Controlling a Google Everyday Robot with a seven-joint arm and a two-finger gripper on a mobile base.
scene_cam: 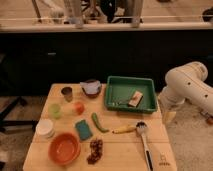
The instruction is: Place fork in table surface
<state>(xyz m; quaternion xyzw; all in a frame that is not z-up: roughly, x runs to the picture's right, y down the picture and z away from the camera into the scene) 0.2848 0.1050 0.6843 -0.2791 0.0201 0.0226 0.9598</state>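
Tray (125, 90): is sitting on the table surface (115, 157), toward its far right.
Fork (121, 102): is lying inside the tray, by the front wall.
Block (135, 98): is lying inside the tray, right of the fork.
Bowl with a cloth in it: is sitting just left of the tray.
Cup (66, 93): is standing further left of the tray.
Sponge (83, 129), pepper (99, 122), banana (124, 129): are lying before the tray.
Brush (144, 142): is lying before the tray's right corner.
Bowl (64, 148): is sitting well before the tray, to its left.
Gripper (170, 118): is hanging just right of the tray's front corner.
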